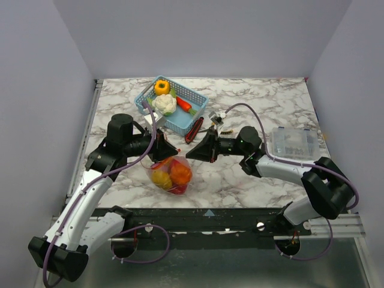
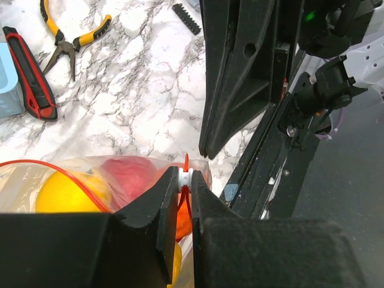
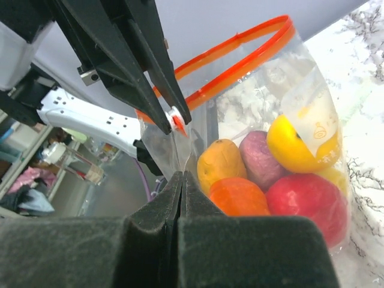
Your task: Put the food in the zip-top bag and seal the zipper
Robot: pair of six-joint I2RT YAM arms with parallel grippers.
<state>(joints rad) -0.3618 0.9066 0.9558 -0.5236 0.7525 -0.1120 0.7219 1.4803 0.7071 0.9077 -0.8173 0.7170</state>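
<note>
The left gripper (image 2: pixel 187 182) is pinched tight on the zipper (image 2: pixel 186 162) at a corner of the zip-top bag (image 2: pixel 24 183), with a small white piece showing between its fingertips. Through the clear film a yellow fruit (image 2: pixel 60 201) and a red fruit (image 2: pixel 133 176) show. The right gripper (image 2: pixel 205 150) hangs just beside that corner, fingers pressed together. On the marble table (image 2: pixel 138 96) lie yellow-handled pliers (image 2: pixel 72 39) and a red-and-black utility knife (image 2: pixel 30 78).
</note>
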